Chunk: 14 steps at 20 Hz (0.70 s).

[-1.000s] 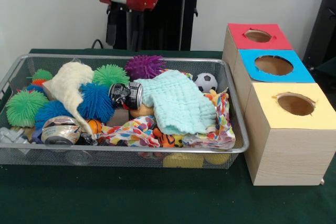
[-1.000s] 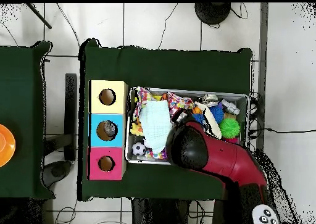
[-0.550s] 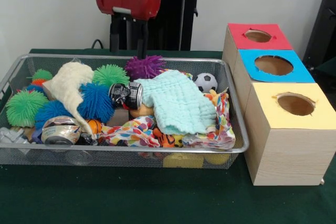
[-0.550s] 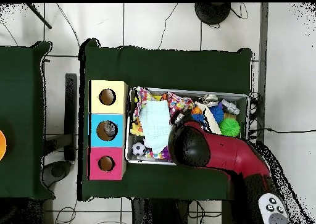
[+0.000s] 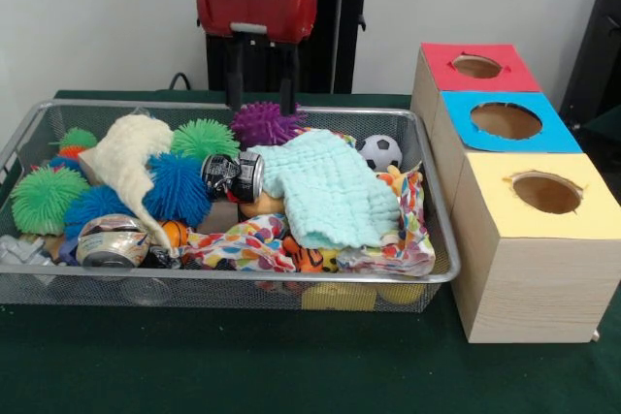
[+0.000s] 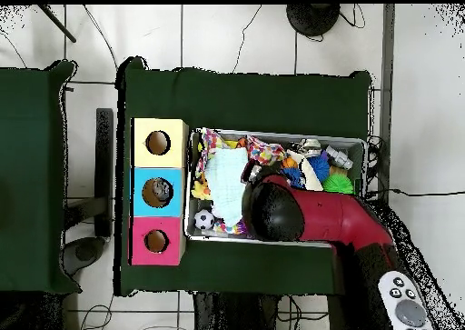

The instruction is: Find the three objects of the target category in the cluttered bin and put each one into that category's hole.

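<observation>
**Inspector:** State of the gripper [image 5: 261,104]?

**Assistant:** Two dark fingers hang from the red head, spread apart, straddling the top of the purple spiky ball [image 5: 267,124] at the back of the wire bin [image 5: 441,239]. The tips stand either side of it; nothing is clamped. Whether they touch the spikes, I cannot tell.

**Inspector:** Bin contents?

**Assistant:** Crowded. A pale green cloth [image 5: 333,188] lies across the middle, a cream cloth [image 5: 129,154] drapes at the left, and a patterned multicoloured cloth [image 5: 254,237] runs along the front. Spiky balls: a green one [image 5: 204,137] beside the purple, a blue one [image 5: 177,188] in front of that, another green one [image 5: 43,197] at the far left. A dark can [image 5: 234,175] lies on its side near the centre; a second can [image 5: 112,241] lies at the front left. A small soccer ball [image 5: 381,151] sits at the back right.

**Inspector:** The holes?

**Assistant:** Three wooden boxes stand in a row beside the bin, just beside its right end: red top [image 5: 477,66], blue top [image 5: 506,120], yellow top [image 5: 545,193], each with a round hole.

**Inspector:** Overhead?

**Assistant:** The red arm [image 6: 313,215] covers the bin's middle and hides the gripper.
</observation>
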Available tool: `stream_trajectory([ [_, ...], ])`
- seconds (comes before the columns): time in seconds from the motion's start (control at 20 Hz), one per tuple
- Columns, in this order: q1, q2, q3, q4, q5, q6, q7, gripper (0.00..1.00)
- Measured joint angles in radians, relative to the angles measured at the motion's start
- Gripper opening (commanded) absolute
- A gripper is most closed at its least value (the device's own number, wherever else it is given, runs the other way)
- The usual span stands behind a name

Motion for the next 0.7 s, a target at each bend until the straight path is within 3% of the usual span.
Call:
stream_trajectory([
  [0.4, 0.031, 0.002, 0.022, -0.001, -0.002, 0.000, 0.000, 1.00],
  [0.7, 0.127, 0.033, -0.025, -0.014, -0.017, -0.022, 0.000, 1.00],
])
